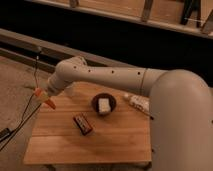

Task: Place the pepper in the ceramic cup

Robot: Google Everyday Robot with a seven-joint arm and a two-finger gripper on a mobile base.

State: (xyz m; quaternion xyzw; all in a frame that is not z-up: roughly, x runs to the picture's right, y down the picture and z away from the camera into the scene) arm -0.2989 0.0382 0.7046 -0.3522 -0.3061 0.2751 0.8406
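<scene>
- Nearest, a dark wrapped bar (82,123) was laid on the wooden table (100,147).
- A dark bowl (94,101) was set mid-table.
- The orange pepper (50,103) was clamped in the gripper (44,97) at the table's left edge.
- A white bottle (138,102) was laid farther right.

Dim warm light, dark backdrop; gripper (43,95) with pepper (49,103) beside table (115,142) edge.

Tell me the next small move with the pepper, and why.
Probably raise the gripper a little and ease it inward over the table. It holds the pepper at the table's left edge, and the cup is only partly in view; the arm covers the back-left corner, so don't release until the cup shows fully.
</scene>
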